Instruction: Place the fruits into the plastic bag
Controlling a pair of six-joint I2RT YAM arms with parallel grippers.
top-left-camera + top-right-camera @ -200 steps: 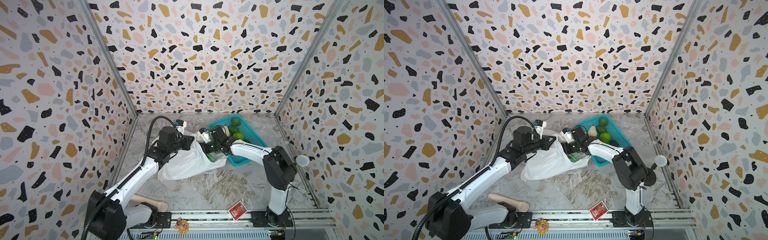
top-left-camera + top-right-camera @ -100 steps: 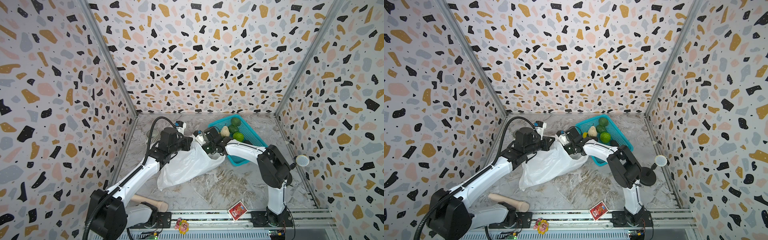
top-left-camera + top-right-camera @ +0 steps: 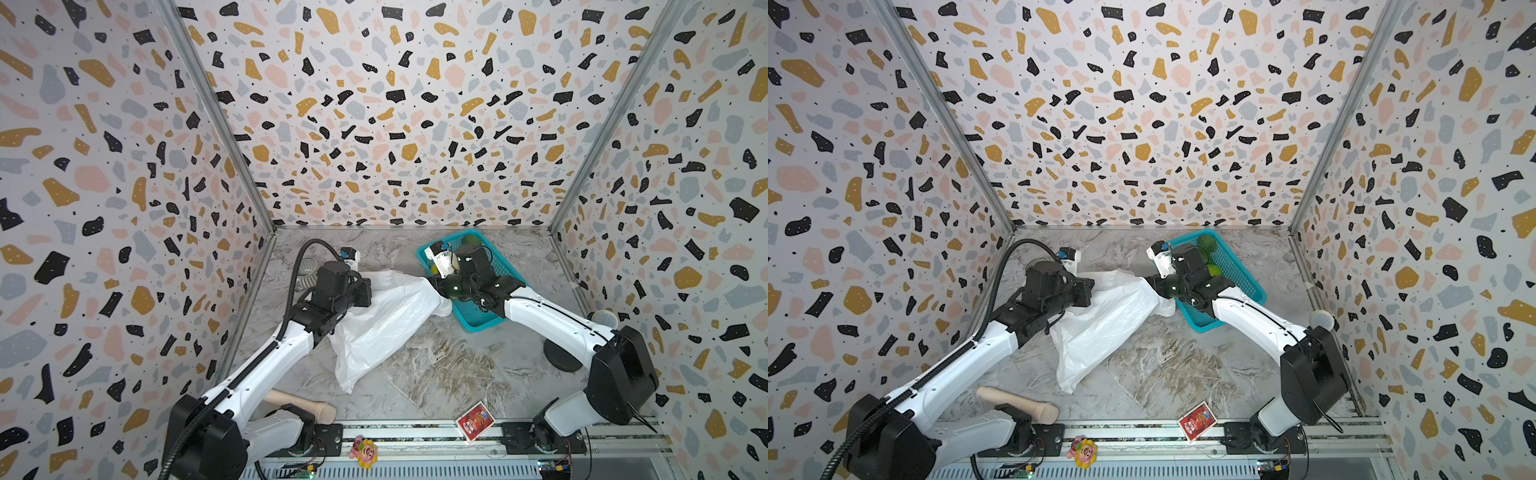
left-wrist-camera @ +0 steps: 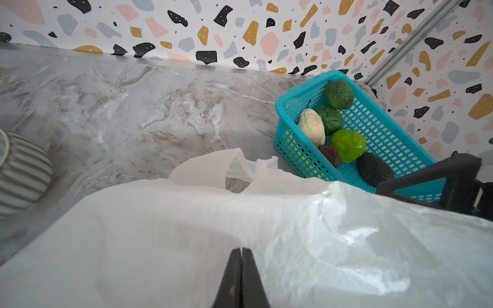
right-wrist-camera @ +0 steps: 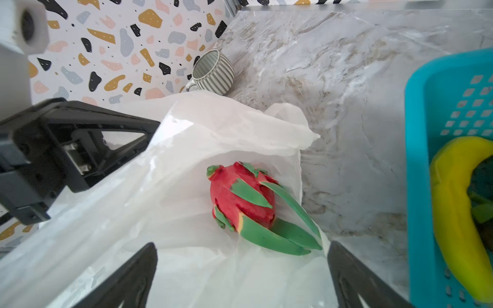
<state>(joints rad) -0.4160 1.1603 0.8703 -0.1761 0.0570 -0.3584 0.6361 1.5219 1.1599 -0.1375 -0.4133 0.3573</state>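
The left jaws are shut tight on the plastic bag (image 3: 386, 320) and hold its mouth up. The right jaws are wide open and empty, just above the dragon fruit (image 5: 241, 202) lying inside the bag. Next, I think, they must reach into the teal basket (image 4: 306, 86) for the banana (image 5: 450, 213).

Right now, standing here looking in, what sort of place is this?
Probably a robot training booth rather than a kitchen: white robot arms bolted to a metal rail, speckled panel walls boxing in a marble-look tabletop, and toy fruits in a teal basket.
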